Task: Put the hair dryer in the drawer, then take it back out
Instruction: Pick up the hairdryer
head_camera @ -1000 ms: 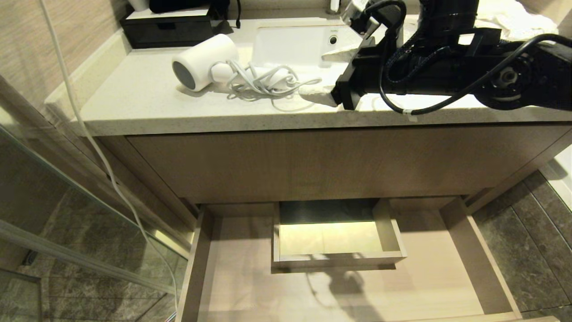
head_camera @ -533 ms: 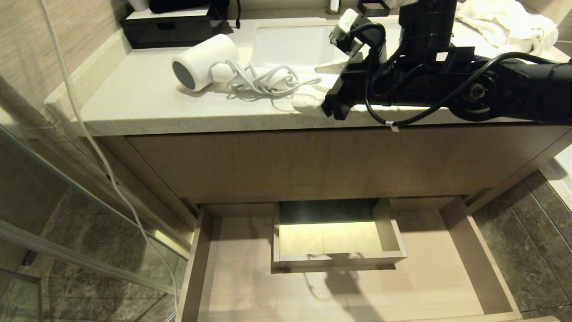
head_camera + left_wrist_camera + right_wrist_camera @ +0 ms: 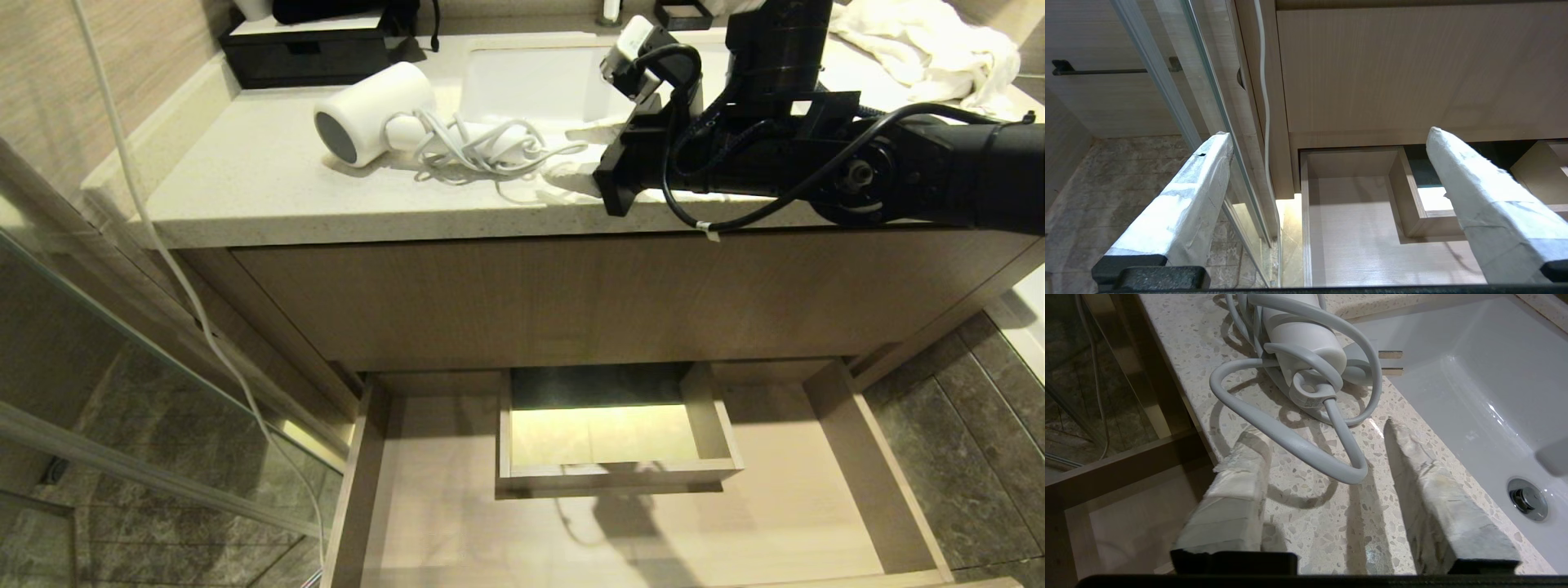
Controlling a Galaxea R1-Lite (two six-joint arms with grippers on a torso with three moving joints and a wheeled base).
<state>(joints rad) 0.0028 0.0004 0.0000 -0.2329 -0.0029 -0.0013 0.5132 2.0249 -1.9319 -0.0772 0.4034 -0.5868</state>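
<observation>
My right arm reaches level across the countertop [image 3: 269, 188] toward the hair dryer [image 3: 371, 110], which lies on its side beside the sink [image 3: 531, 82], dark mouth facing the counter's front edge and its cord [image 3: 482, 151] wound about the handle. My right gripper [image 3: 575, 163] hangs just short of the handle's end; its taped fingers [image 3: 1224, 498] stand partly spread, low over the stone, with a loop of cord lying between their tips and nothing pinched. The drawer [image 3: 865, 457] stands pulled out below the counter, a boxed notch at its rear wall. My left gripper [image 3: 1331, 139] hangs low beside the drawer, fingers spread wide, holding nothing.
</observation>
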